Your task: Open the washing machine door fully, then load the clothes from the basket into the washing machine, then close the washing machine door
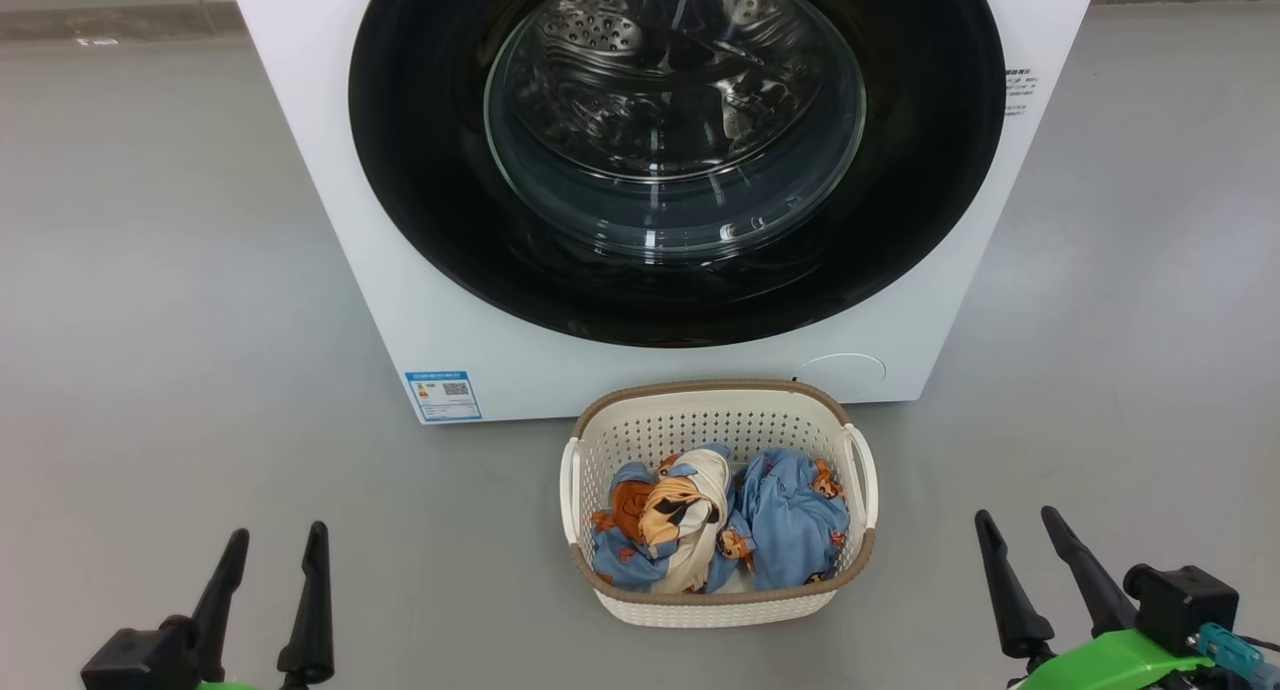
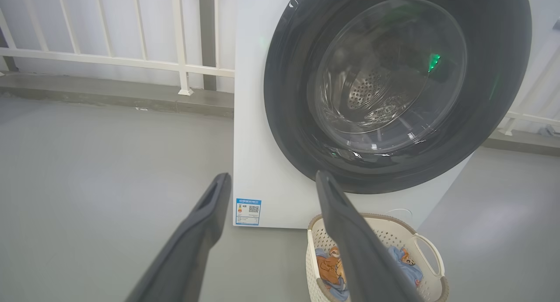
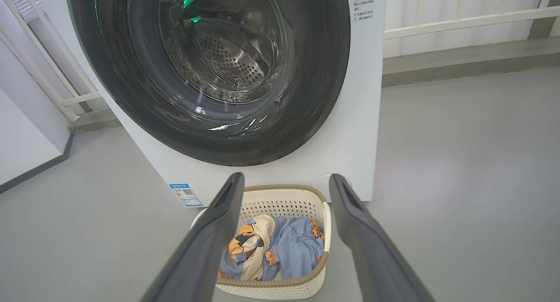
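The white washing machine (image 1: 400, 300) stands straight ahead with its round black-rimmed door (image 1: 675, 150) shut flat against the front; the steel drum shows through the glass. On the floor just before it sits the cream basket (image 1: 718, 415) holding the clothes (image 1: 715, 520), two light blue printed bundles side by side. My left gripper (image 1: 278, 542) is open at the lower left, well left of the basket. My right gripper (image 1: 1020, 522) is open at the lower right, right of the basket. Nothing lies between either pair of fingers. The basket (image 3: 280, 201) and door (image 2: 393, 87) also appear in the wrist views.
Grey floor (image 1: 160, 350) spreads on both sides of the machine. A white railing (image 2: 109, 59) on a low kerb runs behind it. A blue label sticker (image 1: 443, 396) is low on the machine's front left, a round white flap (image 1: 842, 368) low on the right.
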